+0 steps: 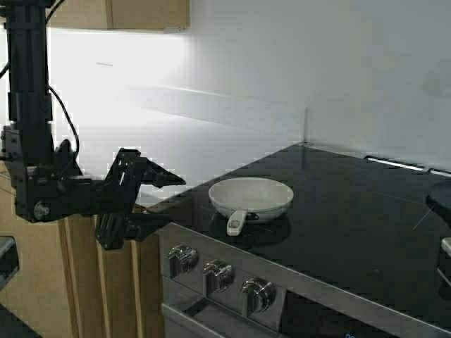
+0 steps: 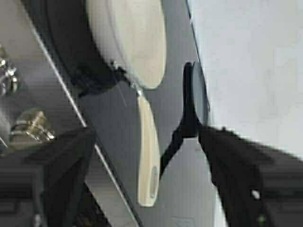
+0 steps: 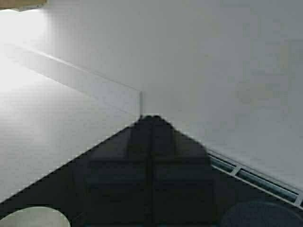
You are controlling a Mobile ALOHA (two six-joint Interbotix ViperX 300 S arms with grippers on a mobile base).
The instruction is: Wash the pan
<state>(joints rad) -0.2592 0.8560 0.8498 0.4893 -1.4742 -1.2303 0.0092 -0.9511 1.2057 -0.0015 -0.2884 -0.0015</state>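
Note:
The cream pan [image 1: 251, 197] sits on the black cooktop [image 1: 352, 211] near its front left corner, its short handle [image 1: 236, 222] pointing toward the front edge. My left gripper [image 1: 173, 203] is open and empty, hanging in the air left of the pan, just off the stove's left edge and apart from the handle. In the left wrist view the pan [image 2: 128, 38] and its handle [image 2: 147, 156] lie ahead between the spread fingers [image 2: 246, 170]. My right gripper [image 3: 151, 124] is shut and empty above the cooktop; the pan's rim [image 3: 33, 217] shows at that view's corner.
Three metal knobs [image 1: 218, 271] line the stove front below the pan. A white counter [image 1: 176, 141] lies left of the cooktop and white walls stand behind. A dark round object [image 1: 440, 193] sits at the cooktop's far right. Wooden cabinets [image 1: 42, 282] stand under the left arm.

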